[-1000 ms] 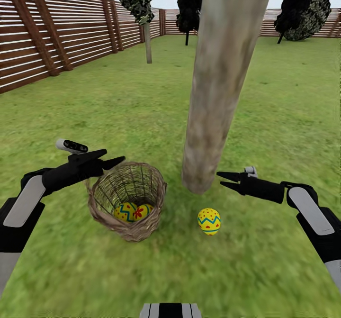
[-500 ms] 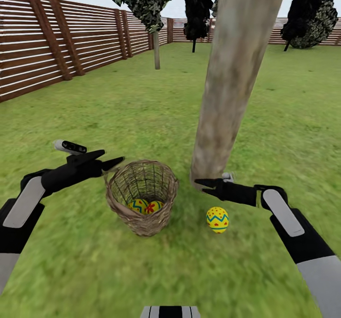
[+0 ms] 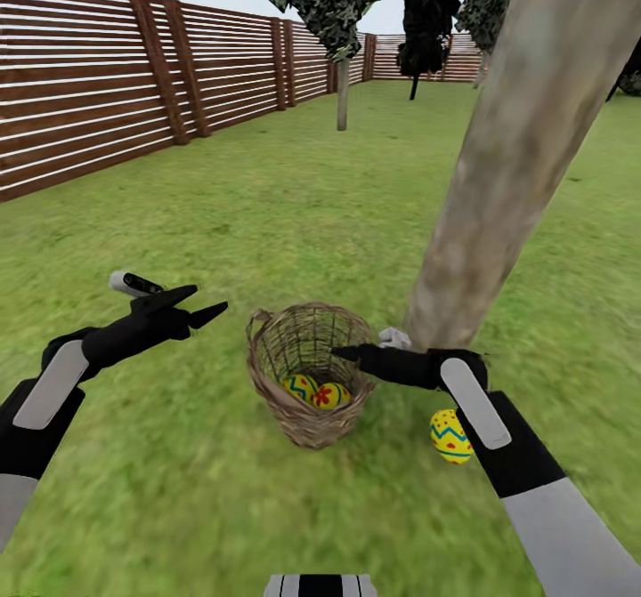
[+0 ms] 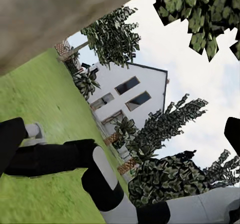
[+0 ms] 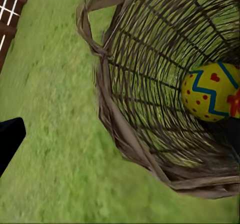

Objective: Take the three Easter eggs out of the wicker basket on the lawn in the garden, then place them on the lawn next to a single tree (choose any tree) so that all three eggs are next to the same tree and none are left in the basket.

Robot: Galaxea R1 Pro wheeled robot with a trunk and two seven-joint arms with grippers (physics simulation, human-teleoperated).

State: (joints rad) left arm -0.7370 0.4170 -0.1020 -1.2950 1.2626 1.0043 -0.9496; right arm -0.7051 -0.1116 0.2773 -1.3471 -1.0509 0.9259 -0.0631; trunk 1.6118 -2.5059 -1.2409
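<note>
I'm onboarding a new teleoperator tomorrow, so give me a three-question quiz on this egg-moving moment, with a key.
1. How many Easter eggs lie inside the wicker basket?
2. True or false: one Easter egg already lies on the lawn near the base of the tree.
3. Which gripper is over the basket's rim? A) left gripper B) right gripper C) both

Key:
1. Two: one with a blue zigzag, one with a red flower mark.
2. True.
3. B. The left gripper hovers open over grass, apart from the basket.
</note>
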